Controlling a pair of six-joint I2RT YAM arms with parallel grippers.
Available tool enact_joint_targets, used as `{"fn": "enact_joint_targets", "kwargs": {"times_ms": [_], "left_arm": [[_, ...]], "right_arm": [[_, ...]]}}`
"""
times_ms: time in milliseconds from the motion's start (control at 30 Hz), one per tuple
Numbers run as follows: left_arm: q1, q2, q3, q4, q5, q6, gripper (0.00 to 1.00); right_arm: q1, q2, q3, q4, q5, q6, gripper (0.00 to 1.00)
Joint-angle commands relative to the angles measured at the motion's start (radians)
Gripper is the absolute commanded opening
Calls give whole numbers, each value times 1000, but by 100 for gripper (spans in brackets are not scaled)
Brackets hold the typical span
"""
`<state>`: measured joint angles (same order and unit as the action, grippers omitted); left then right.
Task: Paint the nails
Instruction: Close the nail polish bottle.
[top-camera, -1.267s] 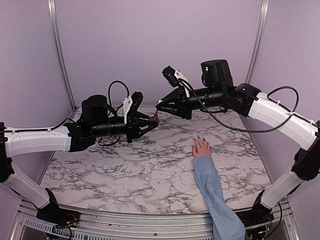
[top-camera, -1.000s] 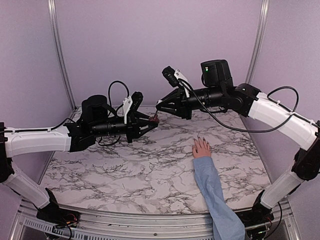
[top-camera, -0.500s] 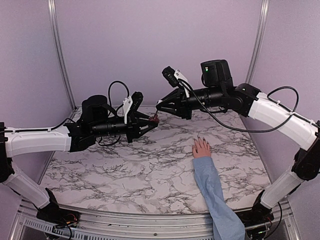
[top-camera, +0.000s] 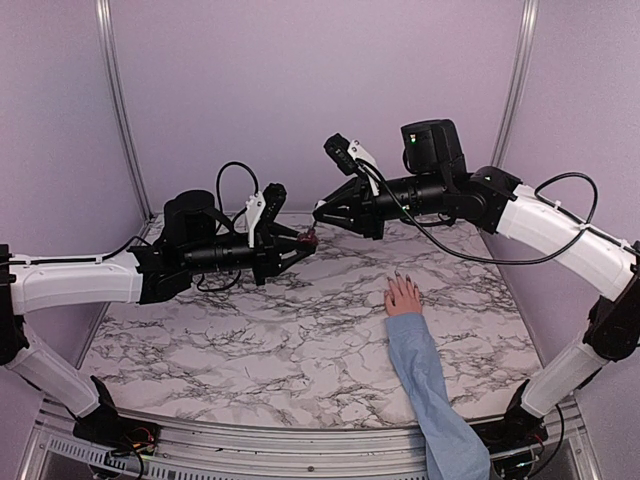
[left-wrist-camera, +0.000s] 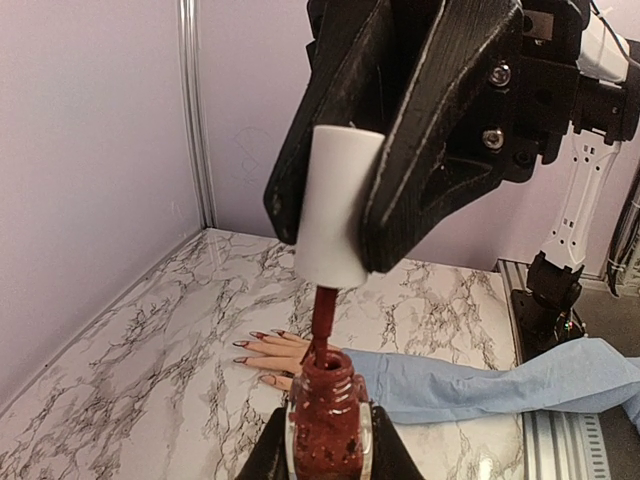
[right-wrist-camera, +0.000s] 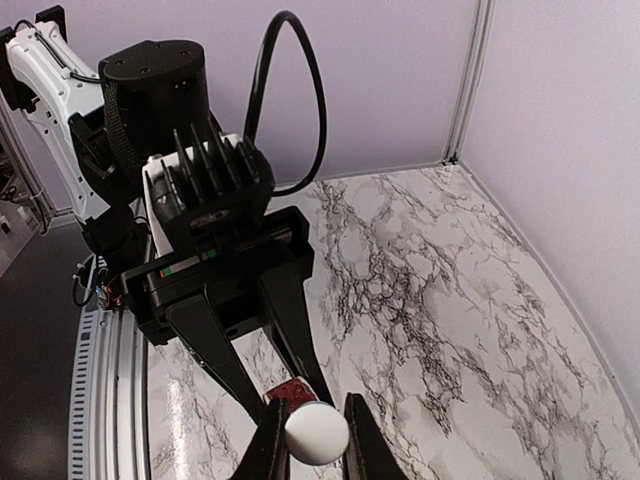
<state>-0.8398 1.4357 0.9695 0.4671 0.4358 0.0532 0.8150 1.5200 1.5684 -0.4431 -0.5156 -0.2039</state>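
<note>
The nails (top-camera: 403, 278) lie flat on the counter (top-camera: 250, 340), easy to reach. Farther back the left claw (top-camera: 300, 243) grips the polish bottle (left-wrist-camera: 331, 415) (in air) so the right claw (top-camera: 322, 212), clenched on its white cap (left-wrist-camera: 335, 210), can load the brush (left-wrist-camera: 324, 325)

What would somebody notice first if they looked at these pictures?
Two robot arms meet mid-air over the marble table: the left gripper holds an open red polish bottle, and the right gripper holds its white cap, brush dipped in the neck. On the table's right lies a hand in a blue sleeve, nails dark.
</note>
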Motion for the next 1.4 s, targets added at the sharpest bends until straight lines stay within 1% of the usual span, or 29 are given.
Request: {"fn": "enact_joint_targets", "kwargs": {"times_ms": [0,733,1367], "left_arm": [[-4,6,20,31,-2,11,0],[-3,18,20,31,7,11,0],[5,21,23,31,4,-4,0]], "right_arm": [[8,-18,44,-9,15,-10,0],[9,-30,47,-8,50,-12,0],[9,-40,34,-6,51,-15,0]]}}
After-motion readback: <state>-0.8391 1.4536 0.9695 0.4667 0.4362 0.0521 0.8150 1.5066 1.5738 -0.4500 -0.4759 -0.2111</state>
